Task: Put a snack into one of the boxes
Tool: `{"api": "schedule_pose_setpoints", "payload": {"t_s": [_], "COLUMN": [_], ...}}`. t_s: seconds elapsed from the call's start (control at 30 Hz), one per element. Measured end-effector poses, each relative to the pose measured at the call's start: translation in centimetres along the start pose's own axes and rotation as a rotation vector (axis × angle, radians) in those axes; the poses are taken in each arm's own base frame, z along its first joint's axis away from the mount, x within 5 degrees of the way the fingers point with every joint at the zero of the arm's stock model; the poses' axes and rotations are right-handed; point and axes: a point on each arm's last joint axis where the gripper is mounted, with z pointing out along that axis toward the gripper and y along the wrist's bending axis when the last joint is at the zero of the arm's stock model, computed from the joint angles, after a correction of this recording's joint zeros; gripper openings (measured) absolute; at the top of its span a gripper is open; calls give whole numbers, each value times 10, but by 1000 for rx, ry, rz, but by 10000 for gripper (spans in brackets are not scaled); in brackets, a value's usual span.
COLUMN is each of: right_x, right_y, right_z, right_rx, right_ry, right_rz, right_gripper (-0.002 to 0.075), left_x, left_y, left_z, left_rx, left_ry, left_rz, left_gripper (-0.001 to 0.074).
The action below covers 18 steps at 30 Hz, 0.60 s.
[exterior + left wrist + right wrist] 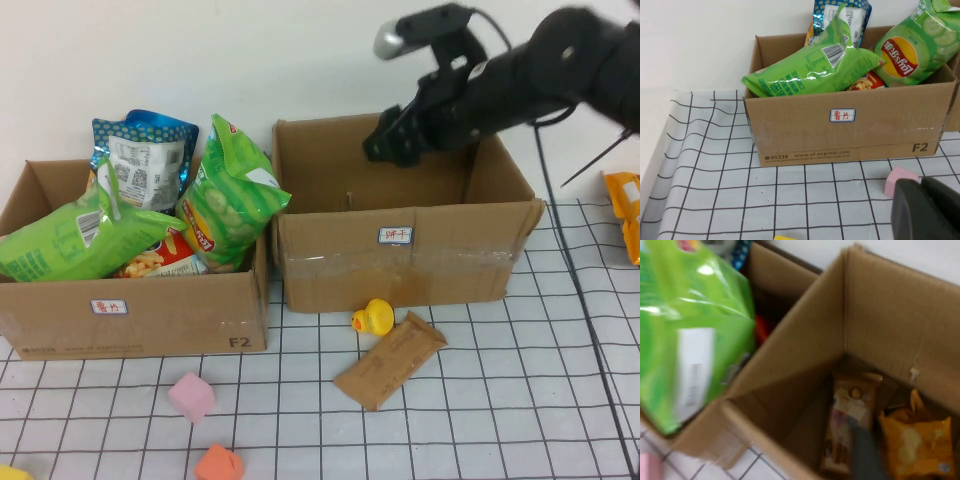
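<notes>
My right gripper [386,143] hangs over the back of the right cardboard box [400,262] and holds nothing. In the right wrist view one dark finger [863,447] shows above the box floor, where a brown snack packet [847,425] and an orange snack bag [915,445] lie. Another brown snack packet [390,360] lies flat on the table in front of that box. The left box [130,315] is full of green, blue and red snack bags [232,200]. My left gripper [921,187] is shut and empty, high over the table beside a pink cube [897,179]; it is out of the high view.
A yellow rubber duck [373,317] stands by the right box's front. A pink cube [191,396] and an orange block [219,464] lie at the front left. An orange snack bag [625,213] lies at the right edge. The wall runs behind both boxes.
</notes>
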Motion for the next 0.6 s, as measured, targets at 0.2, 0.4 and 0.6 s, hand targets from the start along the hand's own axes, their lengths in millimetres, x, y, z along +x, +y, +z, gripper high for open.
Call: {"api": "schedule_pose_setpoints", "payload": {"t_s": [0.2,0.4,0.6], "right_x": [-36,-50,-6], "right_y": [19,52,86], "right_z": [-83,-185,-269], "right_rx": [-8,-15,-10], "right_ry": [-105,-267,-406], "right_rz": [-60,-149,-223], "right_gripper": [68,6,0], "left_x": [0,0,0], "left_y": [0,0,0], "left_z": [0,0,0], "left_rx": [0,0,0], "left_ry": [0,0,0], "left_rz": [0,0,0], "left_gripper": [-1,-1,-1]}}
